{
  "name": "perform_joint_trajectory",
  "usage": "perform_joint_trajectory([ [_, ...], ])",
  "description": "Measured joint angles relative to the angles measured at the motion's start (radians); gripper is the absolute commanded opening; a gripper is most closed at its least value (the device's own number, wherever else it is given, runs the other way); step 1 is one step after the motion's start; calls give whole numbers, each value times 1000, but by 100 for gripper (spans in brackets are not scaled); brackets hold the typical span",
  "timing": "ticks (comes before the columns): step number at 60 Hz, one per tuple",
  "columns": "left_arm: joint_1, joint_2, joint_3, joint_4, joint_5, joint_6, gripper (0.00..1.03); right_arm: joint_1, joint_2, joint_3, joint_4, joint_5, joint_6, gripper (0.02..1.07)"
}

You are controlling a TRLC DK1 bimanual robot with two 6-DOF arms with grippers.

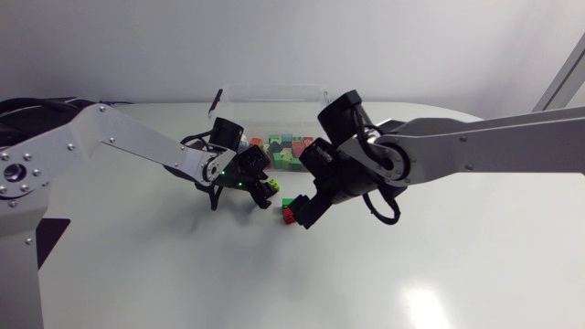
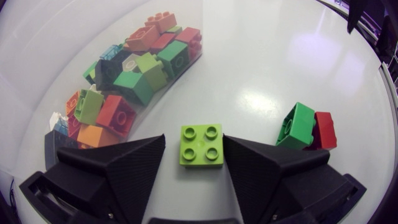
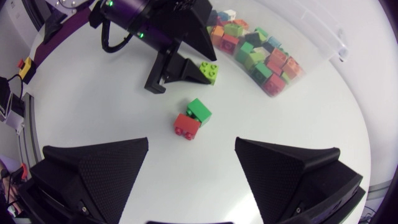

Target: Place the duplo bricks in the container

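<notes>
A lime green brick (image 2: 201,145) lies on the white table between the fingers of my left gripper (image 2: 194,149). One finger is at the brick's side and a small gap shows at the other, so the gripper is open. In the head view the same gripper (image 1: 262,186) is low over the lime brick (image 1: 271,185), just in front of the clear container (image 1: 270,91). A green brick (image 3: 199,111) and a red brick (image 3: 186,126) touch each other on the table. My right gripper (image 3: 192,142) hangs open above them.
The container (image 3: 323,37) holds several bricks (image 2: 134,78) in red, green, orange and blue. My two arms meet near the table's middle, close to each other. Bare table lies in front of and beside the grippers.
</notes>
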Motion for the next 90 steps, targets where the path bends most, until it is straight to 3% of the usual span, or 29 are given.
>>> perform_joint_trajectory([
  [9,-3,8,34,-59,-24,2,35,18,102,87,-77,-1,30,97],
  [22,14,-27,35,-139,-32,9,35,51,222,228,-195,0,82,97],
  [40,90,-330,-105,-249,-2,27,35,42,383,411,-320,9,123,92],
  [59,149,-584,-116,-381,42,29,35,34,473,473,-359,23,152,61],
  [66,154,-620,-100,-409,50,29,35,34,481,475,-359,23,156,40],
  [79,158,-629,-49,-407,58,3,35,19,471,467,-359,23,156,36],
  [90,157,-576,47,-328,61,-61,35,-21,360,408,-378,28,155,36],
])
